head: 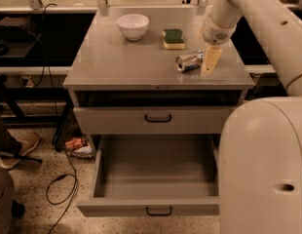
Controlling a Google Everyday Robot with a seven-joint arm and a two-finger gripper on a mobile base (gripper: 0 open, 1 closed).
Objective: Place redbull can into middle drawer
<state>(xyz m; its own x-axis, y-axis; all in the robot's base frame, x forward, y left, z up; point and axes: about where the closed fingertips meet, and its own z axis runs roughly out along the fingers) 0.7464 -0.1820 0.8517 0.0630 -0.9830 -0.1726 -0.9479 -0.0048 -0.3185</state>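
Observation:
The redbull can [189, 61] lies on its side on the grey cabinet top [122, 62], right of centre, its open end toward the front left. My gripper [207, 62] hangs from the white arm just right of the can, with a pale finger [211, 61] pointing down at the can's far end. The middle drawer [153, 177] is pulled wide open below and holds nothing; its black handle [158, 211] faces front. The upper drawer [156, 118] is pulled out slightly.
A white bowl [133, 26] and a green-and-yellow sponge [174, 38] sit at the back of the top. My white base [263, 169] fills the lower right. A person's shoe [19, 147], cables and a snack packet [75, 144] lie on the floor at left.

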